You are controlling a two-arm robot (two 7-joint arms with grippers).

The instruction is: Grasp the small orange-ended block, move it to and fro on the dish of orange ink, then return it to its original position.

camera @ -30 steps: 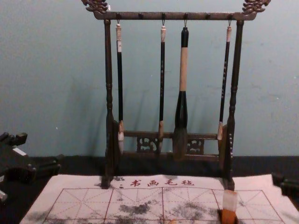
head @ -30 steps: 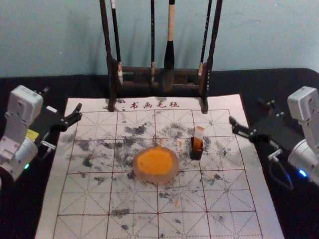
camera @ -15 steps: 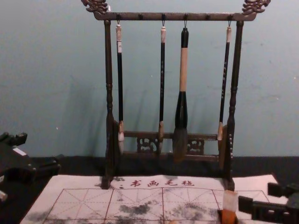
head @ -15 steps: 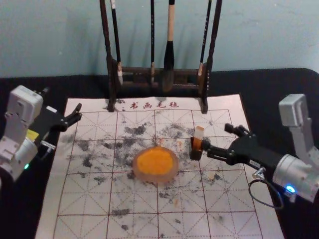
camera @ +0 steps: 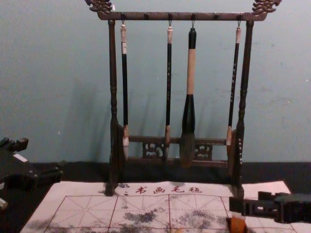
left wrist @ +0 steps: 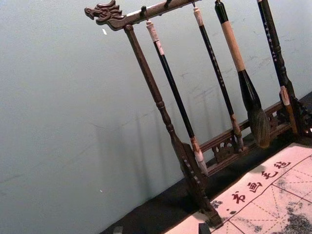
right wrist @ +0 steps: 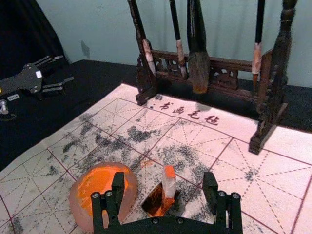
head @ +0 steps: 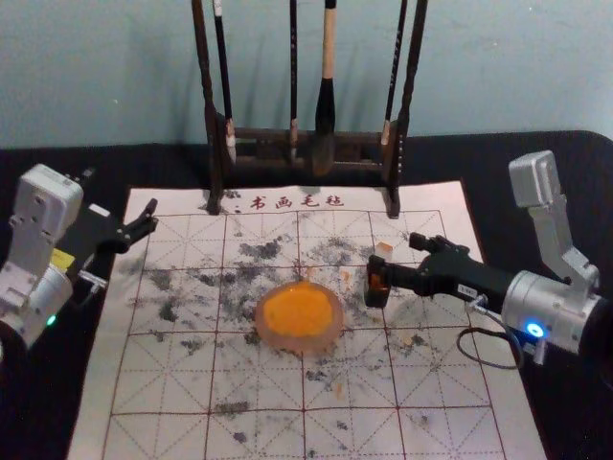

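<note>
Right claw (head: 391,254) spread, block (right wrist: 169,183) between fingers (right wrist: 210,187)

A black table (head: 541,158) bears a gridded, blotched white mat (head: 144,383), with a brush rack (head: 209,115) at the mat's far edge.

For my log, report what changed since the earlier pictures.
The right gripper moved leftward, from the mat's right edge to the block, which now stands between its open fingers; nothing has been gripped or let go. The block in its holder, the dish, the rack and the open left gripper at the left stayed put.
</note>
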